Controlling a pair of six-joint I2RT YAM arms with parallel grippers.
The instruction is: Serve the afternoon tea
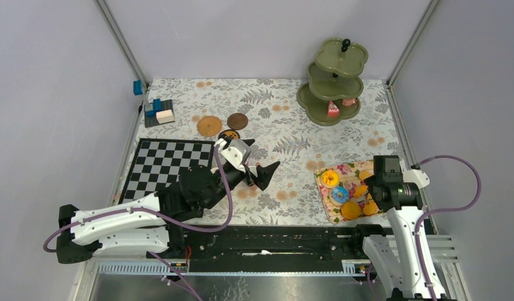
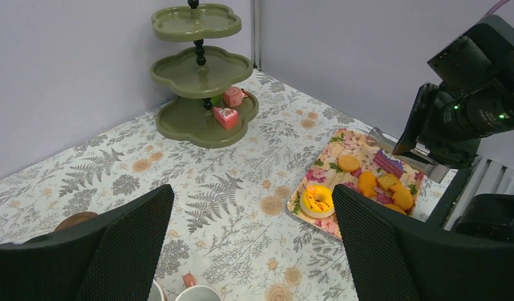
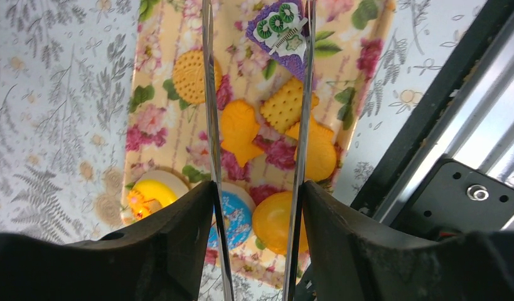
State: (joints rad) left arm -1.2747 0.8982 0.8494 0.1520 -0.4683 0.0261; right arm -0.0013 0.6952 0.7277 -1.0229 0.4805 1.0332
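Observation:
The olive three-tier stand (image 1: 332, 81) stands at the back right with two pink cakes (image 2: 226, 116) on its bottom tier. A floral tray (image 1: 322, 191) holds a yellow donut (image 3: 150, 194), a blue donut (image 3: 232, 216), cookies (image 3: 194, 75) and a purple cake (image 3: 280, 28). My right gripper (image 3: 257, 188) hovers over the tray, part open around metal tongs (image 3: 208, 94) whose blades stand apart. My left gripper (image 2: 254, 207) is open and empty over the cloth at mid table. Two mug rims (image 2: 198, 293) show just below it. Brown coasters (image 1: 209, 125) lie behind it.
A chessboard (image 1: 166, 166) lies at the left, partly under my left arm. A small dark tray with blue blocks (image 1: 157, 111) sits at the back left. Walls close in the back and sides. The black rail (image 1: 273, 241) runs along the near edge.

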